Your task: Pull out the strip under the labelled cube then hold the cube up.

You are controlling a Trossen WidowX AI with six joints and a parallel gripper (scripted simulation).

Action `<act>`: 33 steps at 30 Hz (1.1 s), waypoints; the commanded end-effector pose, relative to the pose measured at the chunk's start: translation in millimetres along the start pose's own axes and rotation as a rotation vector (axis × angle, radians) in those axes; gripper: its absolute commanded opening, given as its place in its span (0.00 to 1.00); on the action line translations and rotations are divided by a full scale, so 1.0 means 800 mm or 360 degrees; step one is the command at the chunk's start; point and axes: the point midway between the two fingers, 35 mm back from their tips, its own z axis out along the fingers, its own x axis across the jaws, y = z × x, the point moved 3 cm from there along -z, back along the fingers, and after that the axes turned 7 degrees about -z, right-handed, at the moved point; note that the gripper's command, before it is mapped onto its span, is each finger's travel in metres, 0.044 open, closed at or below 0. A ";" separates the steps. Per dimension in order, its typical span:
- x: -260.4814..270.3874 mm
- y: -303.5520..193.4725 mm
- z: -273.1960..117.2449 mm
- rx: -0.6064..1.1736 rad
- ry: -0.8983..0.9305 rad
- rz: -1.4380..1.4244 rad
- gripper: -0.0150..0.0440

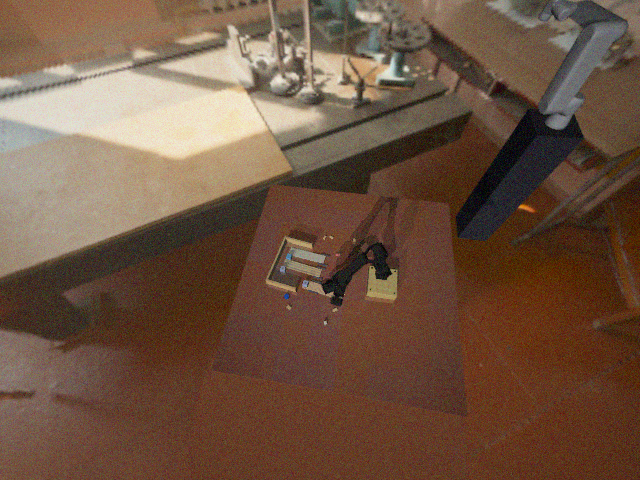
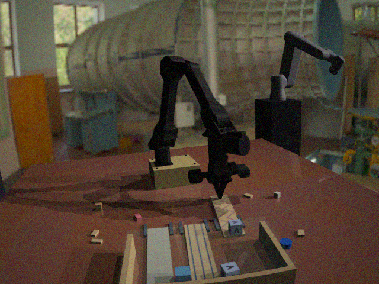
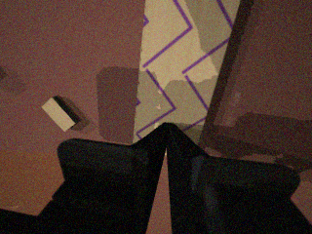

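Note:
My gripper (image 2: pixel 220 197) (image 3: pixel 168 128) is shut and empty; its tips are at the near end of the zigzag-patterned strip (image 1: pixel 316 288) (image 2: pixel 224 210) (image 3: pixel 163 49), seemingly touching its top. A pale blue cube (image 1: pixel 305 284) (image 2: pixel 235 226) marked A sits on this strip's other end, outside the tray frame. Another A-marked cube (image 1: pixel 282 269) (image 2: pixel 230 268) is in the tray by the blue-striped strip (image 2: pixel 199 244); its underside is hidden. A plain blue cube (image 1: pixel 288 256) (image 2: pixel 182 273) is at the far end of the plain grey strip (image 1: pixel 308 256) (image 2: pixel 159 250).
The wooden tray frame (image 1: pixel 283 284) (image 2: pixel 287 265) surrounds the strips' far ends. Small dark guide blocks (image 2: pixel 145 230) flank the strips. A blue disc (image 1: pixel 286 296) (image 2: pixel 285 243), a pink block (image 2: pixel 138 217), a white cube (image 2: pixel 276 194) and several small wooden blocks lie around.

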 end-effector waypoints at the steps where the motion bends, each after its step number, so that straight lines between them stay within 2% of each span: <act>1: -0.002 -0.011 0.007 0.0052 -0.0008 0.0001 0.25; 18: -0.002 -0.011 0.007 0.0052 -0.0008 0.0001 0.25; 23: 0.001 0.005 -0.050 0.0048 -0.0007 0.0001 0.25; 27: 0.001 0.005 -0.054 0.0051 -0.0008 0.0001 0.25; 33: -0.003 0.037 -0.055 0.0047 -0.0009 0.0064 0.52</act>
